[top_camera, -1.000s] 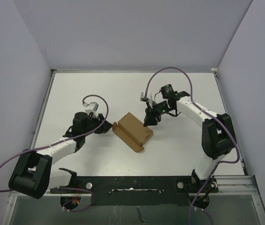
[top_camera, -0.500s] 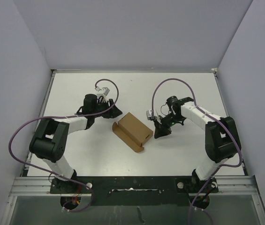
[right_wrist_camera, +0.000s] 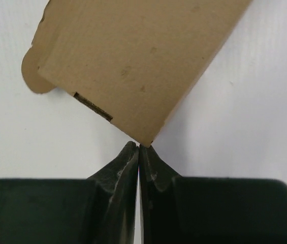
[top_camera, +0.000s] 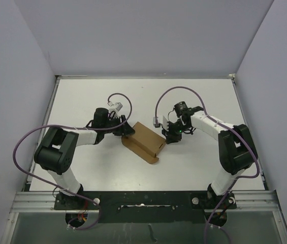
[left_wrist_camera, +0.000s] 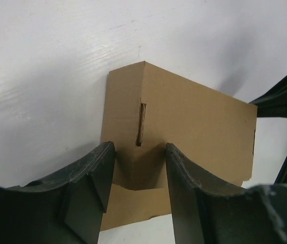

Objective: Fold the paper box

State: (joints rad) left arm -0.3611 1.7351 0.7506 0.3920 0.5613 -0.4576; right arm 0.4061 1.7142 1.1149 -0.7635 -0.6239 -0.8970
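Brown paper box [left_wrist_camera: 184, 122] on white bench [left_wrist_camera: 46, 66], vertical slot [left_wrist_camera: 141, 124] in its near face, left pincer [left_wrist_camera: 139, 162] partly open, dark fingers [left_wrist_camera: 90, 178] flanking the box's lower part, flap [left_wrist_camera: 133, 206] between them.

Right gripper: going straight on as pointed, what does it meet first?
The paper box: its near corner sits just ahead of the shut right gripper, possibly already touching.

Bright even light, soft shadows, sharp focus

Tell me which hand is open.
The left hand: its fingers stand apart, straddling the paper box. The right hand is shut, tips at a box corner.
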